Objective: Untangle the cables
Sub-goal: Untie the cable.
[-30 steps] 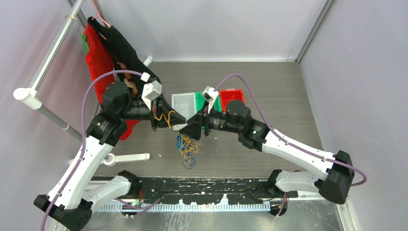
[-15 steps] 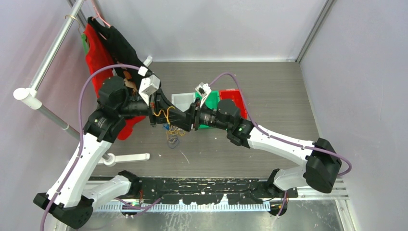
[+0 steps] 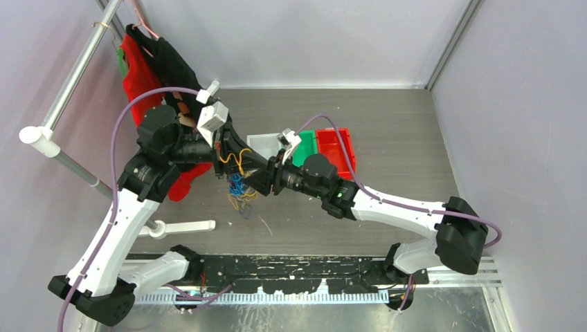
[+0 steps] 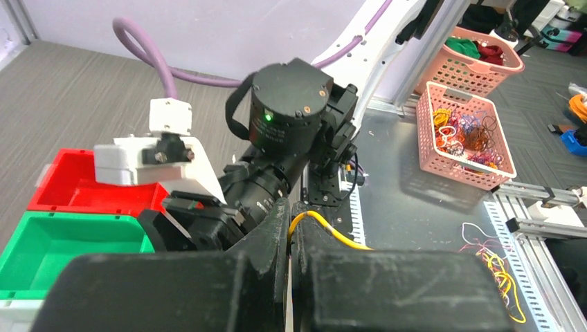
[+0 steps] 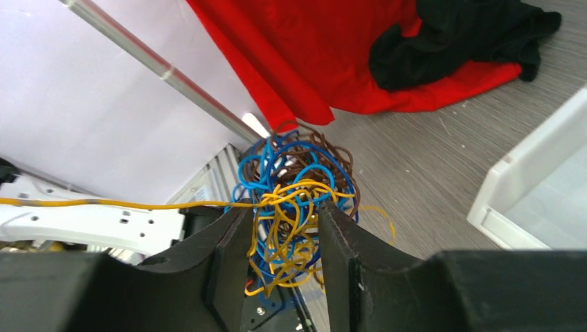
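The cables (image 5: pixel 297 173) are a fist-sized tangle of blue, yellow-orange and brown loops, hanging well above the table (image 3: pixel 239 190) between the two arms. My right gripper (image 5: pixel 282 214) has its jaws closed in on the tangle, strands pressed between both fingers. One yellow strand (image 5: pixel 104 203) runs taut out to the left. My left gripper (image 4: pixel 292 211) is shut on a yellow cable (image 4: pixel 332 234) that curls out to its right. In the top view the left gripper (image 3: pixel 265 174) and right gripper (image 3: pixel 260 184) meet tip to tip.
White bin (image 3: pixel 263 144), green bin (image 3: pixel 304 149) and red bin (image 3: pixel 336 145) stand behind the grippers. Red and black cloth (image 3: pixel 149 62) hangs from a metal rail (image 3: pixel 76 62) at the left. A white post (image 3: pixel 187 225) lies near the front. Pink baskets (image 4: pixel 464 131) stand off the table.
The right arm swung left to meet the left gripper and its jaws narrowed onto the tangle. The tangle came off the table and moved left with it.
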